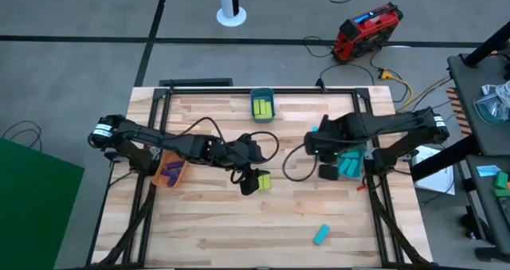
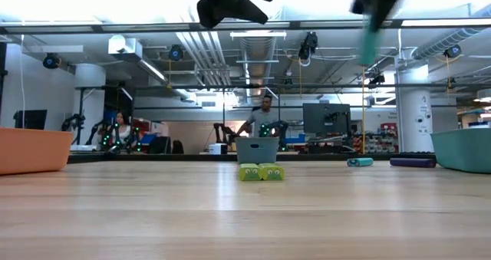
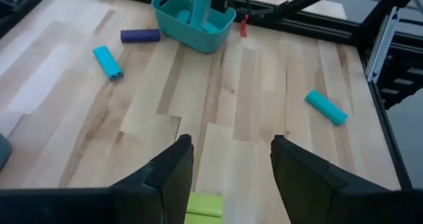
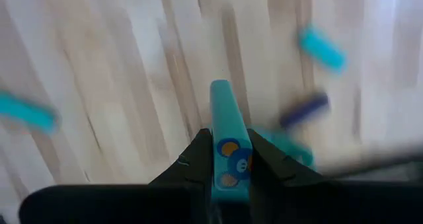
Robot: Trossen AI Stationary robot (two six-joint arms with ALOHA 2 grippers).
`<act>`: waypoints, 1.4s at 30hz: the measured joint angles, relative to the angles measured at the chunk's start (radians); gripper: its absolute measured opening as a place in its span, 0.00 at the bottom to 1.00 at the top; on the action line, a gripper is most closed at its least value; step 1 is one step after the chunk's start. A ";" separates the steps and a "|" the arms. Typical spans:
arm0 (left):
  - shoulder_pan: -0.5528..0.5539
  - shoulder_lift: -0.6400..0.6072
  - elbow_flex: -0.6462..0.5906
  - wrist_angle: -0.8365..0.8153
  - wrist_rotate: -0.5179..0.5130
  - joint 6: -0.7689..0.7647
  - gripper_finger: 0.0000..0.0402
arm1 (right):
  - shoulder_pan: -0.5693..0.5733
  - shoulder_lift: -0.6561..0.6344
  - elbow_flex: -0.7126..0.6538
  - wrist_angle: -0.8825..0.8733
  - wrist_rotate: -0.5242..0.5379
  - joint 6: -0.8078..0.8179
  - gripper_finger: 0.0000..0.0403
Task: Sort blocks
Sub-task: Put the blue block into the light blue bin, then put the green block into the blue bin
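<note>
From above, the left gripper [image 1: 253, 177] hung over the middle of the worktop [image 1: 199, 230], right beside two yellow-green blocks [image 1: 264, 181] lying there, well placed for a pick. The right gripper [image 1: 317, 138] sat near the teal bin [image 1: 351, 164], presumably heading there. An orange bin [image 1: 170, 173] held purple pieces, a third bin [image 1: 262, 104] at the far edge held yellow-green ones, and one cyan block [image 1: 321, 235] lay loose near the front.

At table height, two yellow-green blocks [image 2: 261, 172] rested flat mid-worktop, both arms raised above them.

Through the left wrist, the jaws stood apart, high above the yellow-green blocks; a purple block [image 3: 140, 35] and two cyan blocks [image 3: 108, 62] waited beyond.

Through the right wrist, the jaws were clamped on a held cyan block [image 4: 228, 148], lifted clear for carrying.
</note>
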 joint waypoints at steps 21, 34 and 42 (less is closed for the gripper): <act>0.000 0.000 0.000 -0.070 0.007 -0.086 0.42 | -0.011 -0.239 -0.522 -0.027 0.002 0.561 0.12; 0.001 0.000 0.000 -0.070 0.006 -0.060 0.42 | -0.011 -0.325 -0.661 0.082 -0.007 0.698 0.34; 0.001 0.000 0.000 -0.070 0.006 -0.065 0.42 | -0.011 -0.323 -0.619 0.083 0.035 0.737 0.24</act>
